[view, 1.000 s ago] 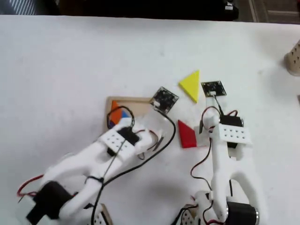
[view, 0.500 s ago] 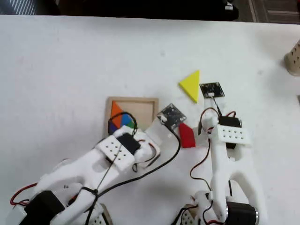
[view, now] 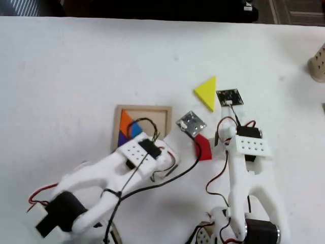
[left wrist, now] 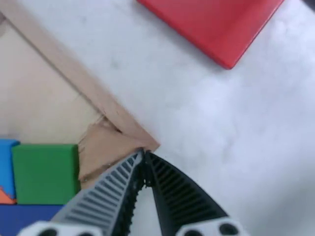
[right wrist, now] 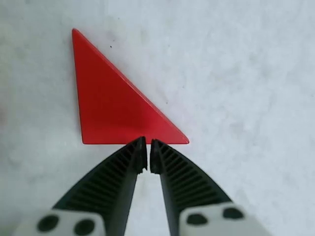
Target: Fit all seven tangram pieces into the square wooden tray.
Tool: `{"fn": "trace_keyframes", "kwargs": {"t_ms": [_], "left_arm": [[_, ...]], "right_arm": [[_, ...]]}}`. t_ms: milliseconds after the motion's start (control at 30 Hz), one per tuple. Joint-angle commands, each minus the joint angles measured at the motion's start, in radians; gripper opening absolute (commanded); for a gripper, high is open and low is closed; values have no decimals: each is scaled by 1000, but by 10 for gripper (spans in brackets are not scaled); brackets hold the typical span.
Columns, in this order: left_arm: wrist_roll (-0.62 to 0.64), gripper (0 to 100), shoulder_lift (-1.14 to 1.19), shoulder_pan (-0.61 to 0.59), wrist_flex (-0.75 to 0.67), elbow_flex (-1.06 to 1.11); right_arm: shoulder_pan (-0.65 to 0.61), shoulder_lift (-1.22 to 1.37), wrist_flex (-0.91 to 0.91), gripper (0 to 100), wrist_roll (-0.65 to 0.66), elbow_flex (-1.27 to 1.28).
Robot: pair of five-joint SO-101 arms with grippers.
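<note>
The square wooden tray (view: 142, 108) lies mid-table with orange (view: 125, 121), blue (view: 134, 129) and purple pieces in its left part. In the left wrist view my left gripper (left wrist: 144, 167) is shut and empty, its tips at a corner of the tray (left wrist: 74, 73), beside a green piece (left wrist: 44, 172). The red triangle (view: 204, 147) lies flat on the table between the arms, to the right of the tray. My right gripper (right wrist: 148, 157) is shut and empty, with its tips just short of one edge of the red triangle (right wrist: 108, 103). A yellow triangle (view: 207, 91) lies farther back.
A perforated wooden object (view: 319, 63) stands at the right edge of the table. The white tabletop stretches open to the left and the back. Both arms' cables loop near the red triangle (left wrist: 211, 24).
My left arm has swung right and toward the front, off the tray's middle to its right corner near the red triangle, uncovering more of the tray. The right arm has stayed put.
</note>
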Motion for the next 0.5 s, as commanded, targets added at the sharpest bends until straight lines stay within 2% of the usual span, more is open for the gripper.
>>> {"fn": "trace_keyframes", "kwargs": {"t_ms": [0,167,467], "left_arm": [[-3,24,4,-30,-69,-69],[101,24,5,-70,-112,-66],[58,24,-4,-65,-66,-75]], "right_arm": [[-7,-42,-16,17,0,-5],[-7,-42,-16,17,0,-5],[-7,-42,-16,17,0,-5]]}}
